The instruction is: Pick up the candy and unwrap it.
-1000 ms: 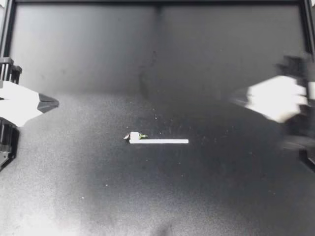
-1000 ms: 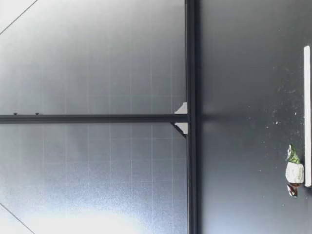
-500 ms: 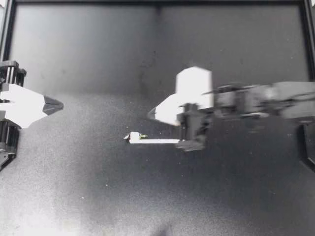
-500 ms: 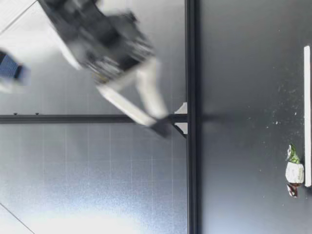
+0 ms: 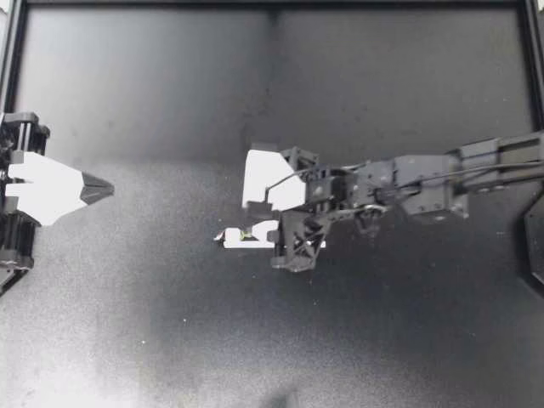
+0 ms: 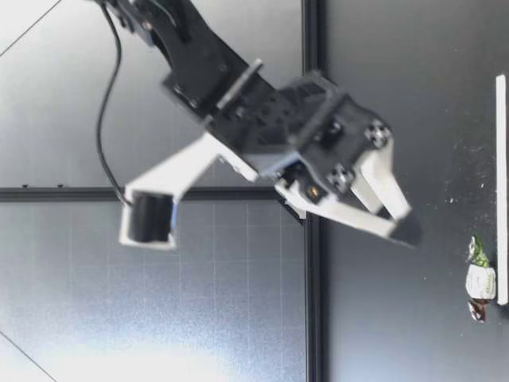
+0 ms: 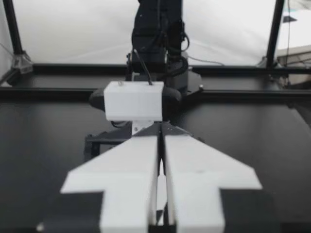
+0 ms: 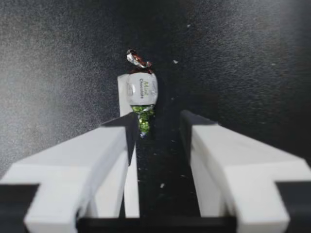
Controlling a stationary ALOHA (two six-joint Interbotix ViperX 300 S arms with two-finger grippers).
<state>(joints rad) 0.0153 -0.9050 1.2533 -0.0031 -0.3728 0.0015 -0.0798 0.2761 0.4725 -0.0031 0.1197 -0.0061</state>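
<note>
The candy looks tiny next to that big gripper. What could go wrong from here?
1. The candy sits off-centre ahead of my open right gripper, with only its green twisted end between the fingers; closing now might pinch just wrapper or nudge it away.
2. It lies against the white strip, which runs under one finger; that finger may land on the strip.

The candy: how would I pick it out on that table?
On the dark table, find the thin white strip near the middle. The candy lies beside one end of it, just ahead of my right gripper: a small white sweet with one green twisted tail and one red.
</note>
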